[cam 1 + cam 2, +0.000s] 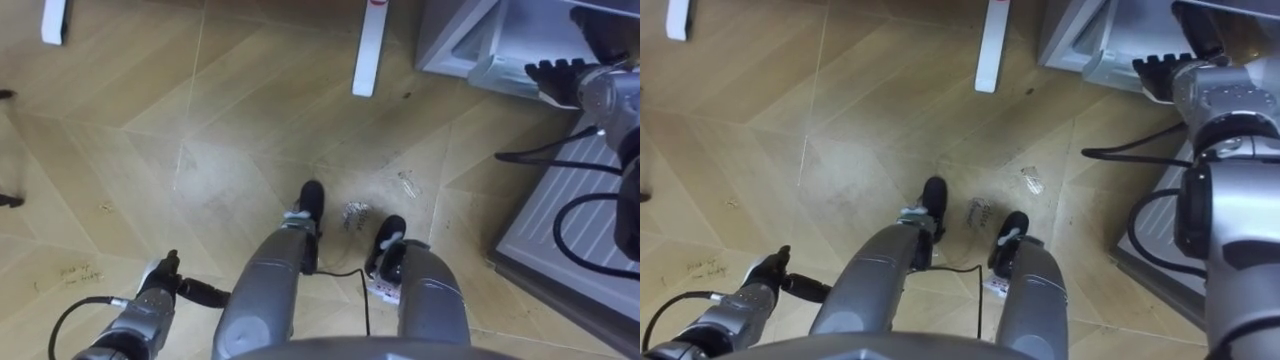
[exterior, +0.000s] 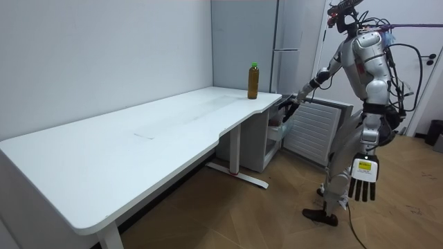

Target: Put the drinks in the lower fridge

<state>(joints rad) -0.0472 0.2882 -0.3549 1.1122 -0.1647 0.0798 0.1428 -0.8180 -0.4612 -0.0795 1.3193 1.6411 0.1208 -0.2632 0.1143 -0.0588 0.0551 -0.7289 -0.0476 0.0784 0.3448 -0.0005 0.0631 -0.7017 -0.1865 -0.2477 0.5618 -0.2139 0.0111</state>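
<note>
A bottle of brown drink with a green cap (image 2: 253,81) stands upright on the far corner of the white table (image 2: 138,145). Beside that corner the low grey fridge (image 2: 261,142) is open, its door (image 2: 315,128) swung out towards me. I stand on the wooden floor in front of it. My right hand (image 1: 552,72) is stretched out to the fridge's opening (image 1: 480,40), dark fingers curled round another bottle of brown drink. My left hand (image 2: 363,181) hangs at my side with straight fingers, also seen low in the left eye view (image 1: 160,285).
White table legs (image 1: 370,50) stand on the floor just left of the fridge. The open door (image 1: 570,220) lies to my right. Small bits of litter (image 1: 356,214) lie near my feet. A tall grey cabinet (image 2: 246,41) rises behind the table.
</note>
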